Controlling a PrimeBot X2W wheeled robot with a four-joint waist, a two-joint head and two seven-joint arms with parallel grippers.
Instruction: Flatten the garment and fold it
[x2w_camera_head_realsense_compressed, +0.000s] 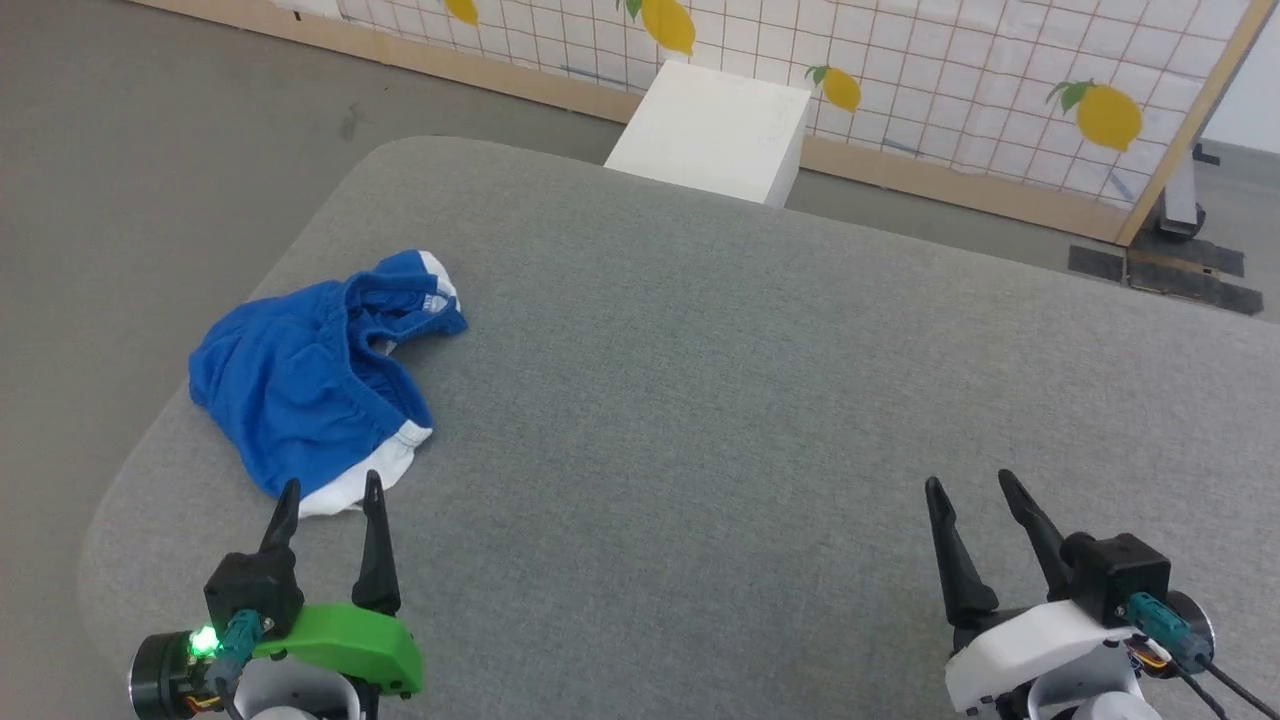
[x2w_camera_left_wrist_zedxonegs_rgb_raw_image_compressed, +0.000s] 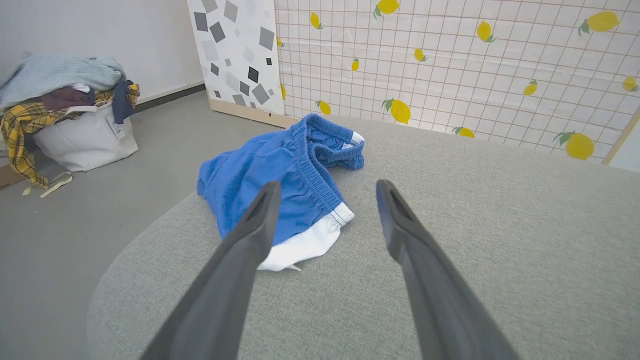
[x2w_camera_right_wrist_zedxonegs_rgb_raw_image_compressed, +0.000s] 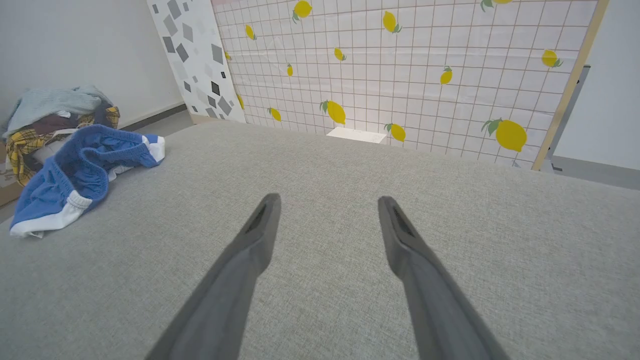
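The garment (x2w_camera_head_realsense_compressed: 300, 380) is a crumpled royal-blue cloth with white bands, lying bunched at the left part of the grey padded table (x2w_camera_head_realsense_compressed: 700, 400). It reaches close to the table's left edge. My left gripper (x2w_camera_head_realsense_compressed: 330, 492) stands open just in front of the garment's white hem, with nothing between its fingers. In the left wrist view the garment (x2w_camera_left_wrist_zedxonegs_rgb_raw_image_compressed: 280, 185) lies right beyond the fingertips, its white band (x2w_camera_left_wrist_zedxonegs_rgb_raw_image_compressed: 305, 245) nearest. My right gripper (x2w_camera_head_realsense_compressed: 970, 485) stands open over bare table at the lower right, far from the garment (x2w_camera_right_wrist_zedxonegs_rgb_raw_image_compressed: 75, 180).
A white box (x2w_camera_head_realsense_compressed: 715, 130) stands on the floor behind the table's far edge, before a lemon-print screen (x2w_camera_head_realsense_compressed: 950, 70). A white basket heaped with clothes (x2w_camera_left_wrist_zedxonegs_rgb_raw_image_compressed: 70, 115) sits on the floor to the left. The table's rounded left corner drops to grey floor.
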